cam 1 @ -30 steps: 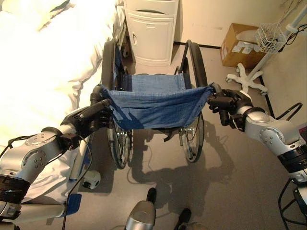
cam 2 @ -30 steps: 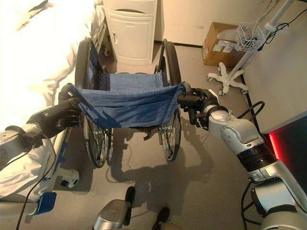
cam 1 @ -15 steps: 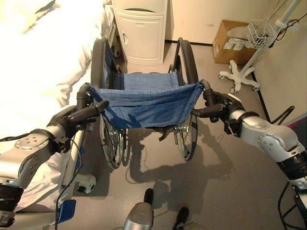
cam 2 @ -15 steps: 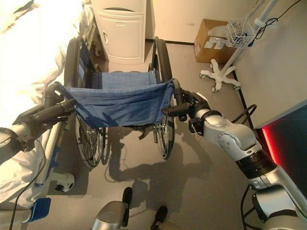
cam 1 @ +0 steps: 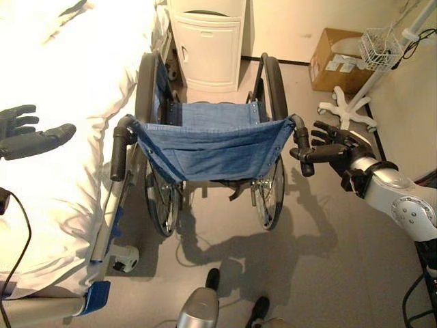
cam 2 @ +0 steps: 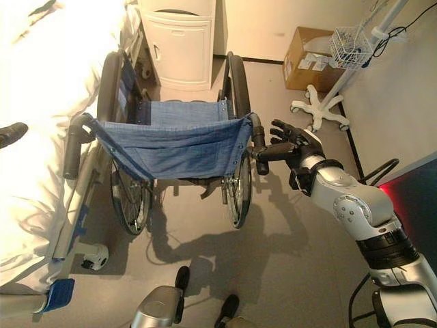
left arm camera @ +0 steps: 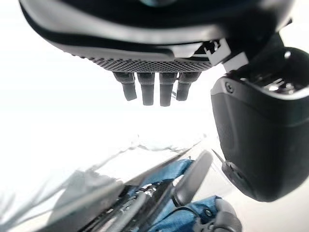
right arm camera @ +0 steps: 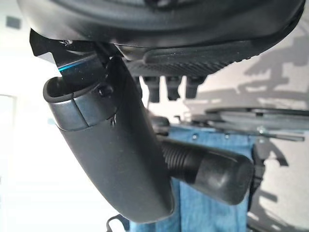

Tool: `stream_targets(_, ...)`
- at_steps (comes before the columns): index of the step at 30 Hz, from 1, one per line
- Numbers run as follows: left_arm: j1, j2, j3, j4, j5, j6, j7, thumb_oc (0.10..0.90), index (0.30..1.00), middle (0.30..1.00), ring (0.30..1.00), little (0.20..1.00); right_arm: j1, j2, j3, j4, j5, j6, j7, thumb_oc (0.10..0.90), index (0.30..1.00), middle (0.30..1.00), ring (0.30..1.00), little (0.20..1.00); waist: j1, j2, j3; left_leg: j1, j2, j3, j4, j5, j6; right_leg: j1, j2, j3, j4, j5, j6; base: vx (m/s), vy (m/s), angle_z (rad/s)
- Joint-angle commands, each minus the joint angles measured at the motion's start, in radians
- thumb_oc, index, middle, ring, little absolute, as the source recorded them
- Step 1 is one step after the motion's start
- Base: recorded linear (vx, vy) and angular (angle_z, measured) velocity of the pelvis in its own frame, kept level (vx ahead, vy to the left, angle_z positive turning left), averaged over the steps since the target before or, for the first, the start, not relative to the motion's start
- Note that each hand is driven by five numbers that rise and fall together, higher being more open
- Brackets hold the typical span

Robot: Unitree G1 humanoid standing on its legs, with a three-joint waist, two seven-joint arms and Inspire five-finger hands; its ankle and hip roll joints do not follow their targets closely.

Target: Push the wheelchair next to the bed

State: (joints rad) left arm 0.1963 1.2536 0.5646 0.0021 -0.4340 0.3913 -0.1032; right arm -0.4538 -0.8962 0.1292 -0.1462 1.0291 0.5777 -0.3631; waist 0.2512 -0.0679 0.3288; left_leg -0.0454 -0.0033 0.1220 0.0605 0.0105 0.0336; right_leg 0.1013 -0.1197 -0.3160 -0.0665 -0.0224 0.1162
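Note:
The wheelchair (cam 1: 212, 147), with a blue denim backrest and black wheels, stands alongside the white bed (cam 1: 61, 102), its back toward me. My left hand (cam 1: 27, 140) hovers open over the bedding, well to the left of the left push handle (cam 1: 120, 147). In the left wrist view its fingers (left arm camera: 154, 89) are straight and hold nothing. My right hand (cam 1: 338, 150) is open just right of the right push handle (cam 1: 300, 147). In the right wrist view the thumb (right arm camera: 111, 145) lies beside the handle grip (right arm camera: 207, 169), the fingers uncurled.
A white cabinet (cam 1: 208, 44) stands directly ahead of the wheelchair. At the far right are a cardboard box (cam 1: 338, 61) and a wheeled pole base (cam 1: 348, 109) with a wire basket (cam 1: 382, 48). A bed caster (cam 1: 126, 258) sits by the left wheel.
Both hands have let go of the push handles. The left hand swung out left over the bed; the right opened and drew slightly right. The wheelchair stays beside the bed.

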Motion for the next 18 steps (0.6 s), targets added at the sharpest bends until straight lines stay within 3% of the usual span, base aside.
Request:
stream_targets(1,0.057,0.074,0.158,0.045,0.107,-0.089,0.065,0.800,0.900,0.900,0.900,0.900,-0.002,-0.106,-0.098,-0.047,-0.049,-0.134,-0.030,0.800,0.900,0.900,0.900,0.900,-0.025,0.024,-0.116,-0.071,0.032,-0.045,0.080,0.000,-0.090,0.009,0.018,-0.048,0.035,0.024,-0.012,0.00,0.000,0.00)
stream_targets(6,0.120,0.049,0.216,0.023,0.077,-0.121,0.014,0.800,0.900,0.900,0.900,0.900,0.047,-0.093,-0.158,-0.059,-0.052,-0.147,-0.038,0.800,0.900,0.900,0.900,0.900,-0.026,0.029,-0.114,-0.074,0.032,-0.044,0.080,0.003,-0.094,0.008,0.019,-0.050,0.036,0.020,-0.014,0.00,0.000,0.01)
stream_targets(10,0.146,-0.032,0.197,-0.077,0.036,-0.114,-0.059,0.800,0.900,0.900,0.900,0.900,0.124,-0.071,-0.221,-0.075,-0.079,-0.168,-0.047,0.800,0.900,0.900,0.900,0.900,-0.029,0.030,-0.110,-0.084,0.032,-0.046,0.090,0.003,-0.095,0.003,0.019,-0.048,0.042,0.016,-0.016,0.00,0.002,0.02)
stream_targets(14,0.183,-0.149,0.123,-0.192,0.033,-0.057,-0.123,0.800,0.900,0.900,0.900,0.900,0.265,-0.036,-0.331,-0.085,-0.089,-0.205,-0.061,0.800,0.900,0.900,0.900,0.900,-0.044,0.034,-0.104,-0.087,0.032,-0.044,0.092,0.003,-0.096,-0.003,0.018,-0.042,0.047,0.014,-0.012,-0.01,0.005,0.02)
stream_targets(18,0.264,-0.249,0.121,-0.237,-0.018,-0.021,-0.116,0.800,0.900,0.900,0.900,0.900,0.447,0.012,-0.459,-0.100,-0.064,-0.239,-0.050,0.800,0.900,0.900,0.900,0.900,-0.065,0.036,-0.107,-0.078,0.034,-0.034,0.082,0.003,-0.093,-0.007,0.020,-0.033,0.049,0.011,-0.008,0.00,0.000,0.00)
